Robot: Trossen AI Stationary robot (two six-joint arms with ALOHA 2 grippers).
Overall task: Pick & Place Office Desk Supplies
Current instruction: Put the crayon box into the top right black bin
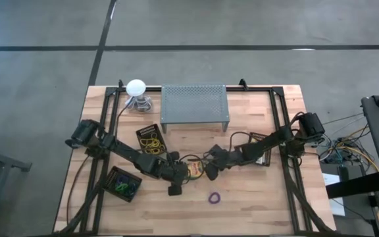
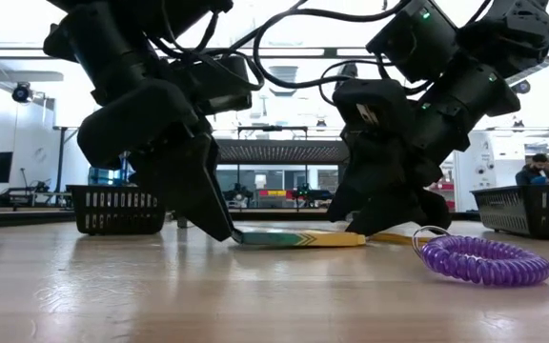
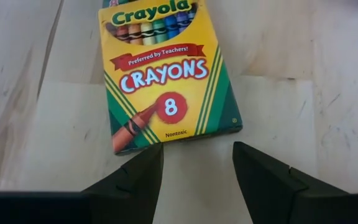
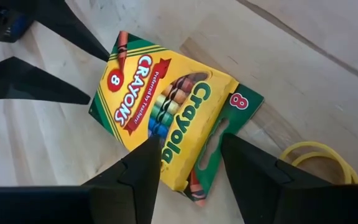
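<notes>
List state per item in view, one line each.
crayon box: flat on table, closed, between both end effectors, ungripped
left end effector: open, at box's end
right end effector: open, over box
purple coil: loose on table
black tray: holds green and purple loops

Lighting even and diffuse from overhead; soft shadows only. Low view is strongly backlit: bright ceiling and windows blow out, both arms read as near-silhouettes, table (image 2: 112, 295) foreground slightly soft. Wrist views sharp on the crayon box (image 3: 166, 74), mild glare on wood, own fingers (image 3: 129, 186) dark and blurred.
</notes>
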